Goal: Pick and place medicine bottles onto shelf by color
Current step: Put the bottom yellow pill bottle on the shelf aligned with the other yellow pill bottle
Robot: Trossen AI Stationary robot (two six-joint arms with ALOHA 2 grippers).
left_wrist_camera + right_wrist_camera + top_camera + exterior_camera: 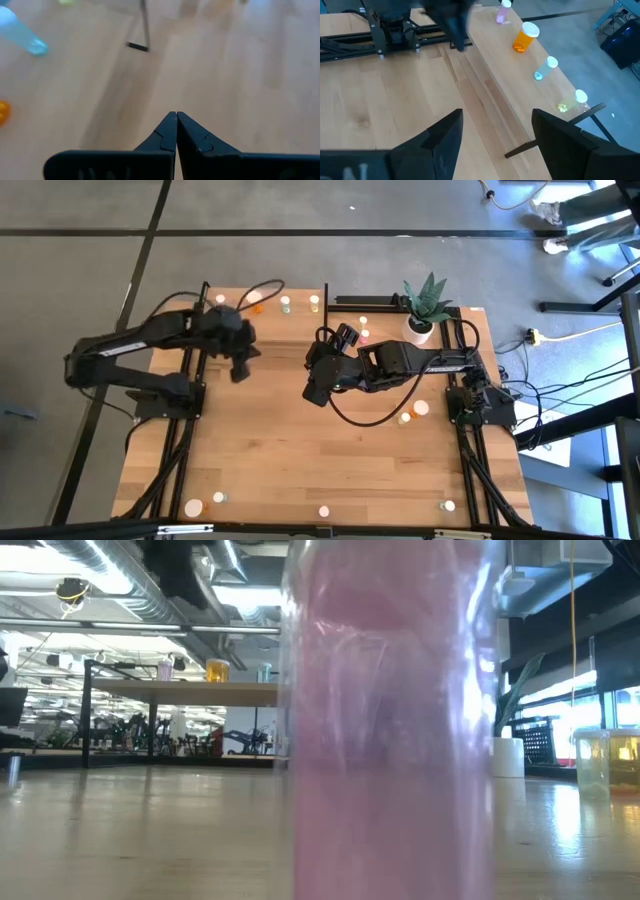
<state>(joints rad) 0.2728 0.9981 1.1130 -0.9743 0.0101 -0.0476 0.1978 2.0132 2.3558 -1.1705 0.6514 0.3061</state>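
Note:
The shelf stands at the table's far edge with several medicine bottles on its top: pink, orange, pale green and yellowish. More bottles stand scattered on the table, one pink right in front of the low camera. My left gripper hangs shut with nothing in it above bare wood just in front of the shelf. My right gripper hovers open over the table's middle, with only tabletop between its fingers.
A white pot with a green plant stands at the far right, two bottles beside it. Two more stand near the right arm's base, and others along the near edge. Black frame rails run down both table sides.

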